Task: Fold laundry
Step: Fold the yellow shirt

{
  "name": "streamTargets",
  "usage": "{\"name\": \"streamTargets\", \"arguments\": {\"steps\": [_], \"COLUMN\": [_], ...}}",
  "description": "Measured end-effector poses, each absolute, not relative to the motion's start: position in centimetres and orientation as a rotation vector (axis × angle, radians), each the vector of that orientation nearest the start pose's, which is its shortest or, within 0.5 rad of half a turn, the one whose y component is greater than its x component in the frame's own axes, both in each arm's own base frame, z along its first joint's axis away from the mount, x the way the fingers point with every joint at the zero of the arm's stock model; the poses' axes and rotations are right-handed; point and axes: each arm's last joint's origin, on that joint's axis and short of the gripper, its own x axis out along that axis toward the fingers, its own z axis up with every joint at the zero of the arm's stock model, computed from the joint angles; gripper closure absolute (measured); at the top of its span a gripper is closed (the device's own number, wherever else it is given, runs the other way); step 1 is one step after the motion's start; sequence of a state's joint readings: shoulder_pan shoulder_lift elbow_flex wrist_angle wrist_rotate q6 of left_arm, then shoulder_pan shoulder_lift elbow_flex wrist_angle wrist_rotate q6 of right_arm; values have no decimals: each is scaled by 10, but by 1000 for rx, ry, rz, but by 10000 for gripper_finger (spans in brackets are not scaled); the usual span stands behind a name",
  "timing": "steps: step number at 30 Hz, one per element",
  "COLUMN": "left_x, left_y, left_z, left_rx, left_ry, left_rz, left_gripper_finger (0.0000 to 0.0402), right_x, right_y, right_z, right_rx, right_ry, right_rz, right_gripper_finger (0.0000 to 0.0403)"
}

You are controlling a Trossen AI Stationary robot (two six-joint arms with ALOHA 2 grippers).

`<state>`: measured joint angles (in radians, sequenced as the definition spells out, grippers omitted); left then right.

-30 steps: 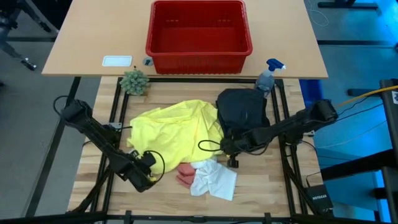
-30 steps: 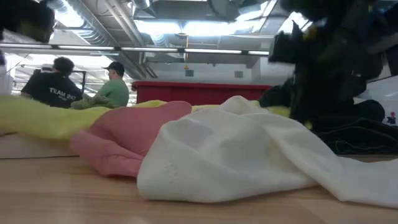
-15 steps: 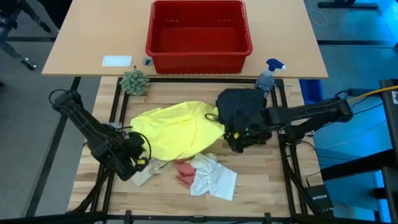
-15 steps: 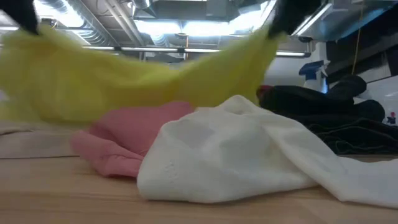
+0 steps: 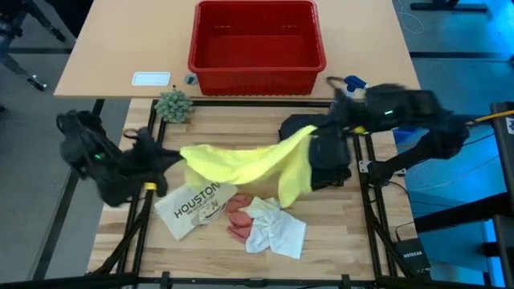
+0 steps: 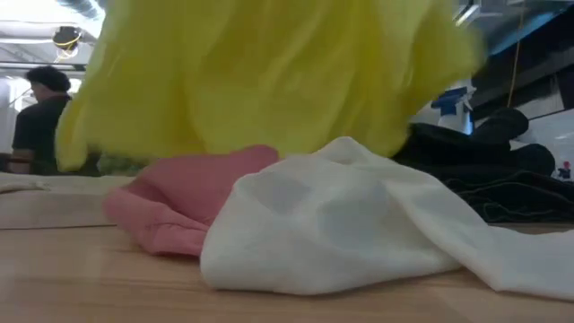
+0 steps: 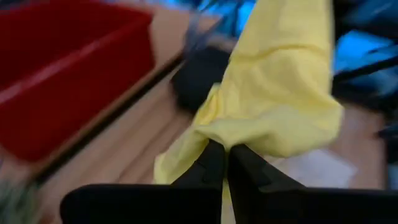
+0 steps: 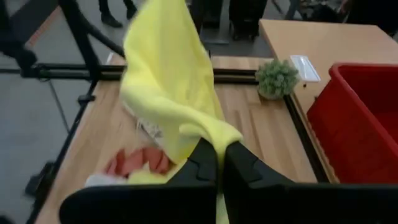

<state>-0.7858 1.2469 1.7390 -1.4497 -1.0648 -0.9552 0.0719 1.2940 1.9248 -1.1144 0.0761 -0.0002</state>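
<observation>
The yellow T-shirt [image 5: 249, 164] is stretched in the air between my two grippers, and a flap [image 5: 293, 181] hangs down near the black trousers [image 5: 325, 152]. My left gripper [image 5: 170, 156] is shut on its left end and my right gripper [image 5: 320, 130] on its right end. In the low view the yellow T-shirt [image 6: 269, 72] hangs above the pink cloth [image 6: 188, 197] and the white cloth [image 6: 359, 224]. Both small cloths lie crumpled on the table near its near edge, pink cloth [image 5: 237, 217] beside white cloth [image 5: 277, 233]. My left gripper pinches a bunched fold of the yellow T-shirt [image 7: 214, 130] between its two shut fingers [image 7: 208, 165]. The cloth runs away from the fingers toward the other arm, lifted off the table. My right gripper pinches a bunched fold of the yellow T-shirt [image 8: 214, 134] between its two shut fingers [image 8: 205, 162]. The shirt rises and spreads beyond the fingers toward the left arm, clear of the table.
A flat white item printed HOUSTON [image 5: 197, 207] lies on the table below the shirt. The red basket [image 5: 257, 71] stands on the far table, with a small plant [image 5: 173, 104] and a spray bottle [image 5: 347, 92] near the frame's far corners. A person [image 6: 40, 117] shows in the room behind.
Both grippers have risen and moved toward the far edge and apart, left toward the left edge, right toward the right. The yellow T-shirt has been lifted off the table and drawn out between them, uncovering the HOUSTON item. The other cloths have stayed in place.
</observation>
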Motion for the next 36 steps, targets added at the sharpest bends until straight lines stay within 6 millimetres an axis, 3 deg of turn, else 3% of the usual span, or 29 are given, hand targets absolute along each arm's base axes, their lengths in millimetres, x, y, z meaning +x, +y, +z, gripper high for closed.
{"name": "streamTargets", "arguments": {"steps": [4, 9, 14, 21, 25, 28, 30, 33, 36], "left_x": [132, 126, 125, 121, 119, 118, 118, 121, 127], "left_y": [-104, -102, -102, -111, -104, -91, -87, -91, -92], "left_z": [482, 480, 471, 468, 472, 485, 492, 499, 499], "left_rx": [-95, -84, -157, -219, -103, -37, -43, -68, -22], "left_ry": [313, 350, 411, 464, 344, 209, 159, 224, 259], "left_rz": [400, 391, 428, 353, 441, 567, 607, 500, 483], "left_gripper_finger": [401, 401, 401, 401, 401, 401, 401, 401, 401], "right_x": [165, 145, 138, 136, 118, 116, 118, 125, 123], "right_y": [10, 17, 22, 21, 13, 5, 5, 11, 9], "right_z": [513, 506, 508, 508, 514, 515, 514, 515, 516], "right_rx": [4, 48, 64, 46, -12, -47, -17, 21, -5], "right_ry": [631, 768, 747, 735, 672, 664, 680, 675, 659], "right_rz": [-59, -86, -74, -116, -218, -296, -234, -57, -101], "right_gripper_finger": [403, 403, 403, 403, 403, 403, 403, 403, 403]}}
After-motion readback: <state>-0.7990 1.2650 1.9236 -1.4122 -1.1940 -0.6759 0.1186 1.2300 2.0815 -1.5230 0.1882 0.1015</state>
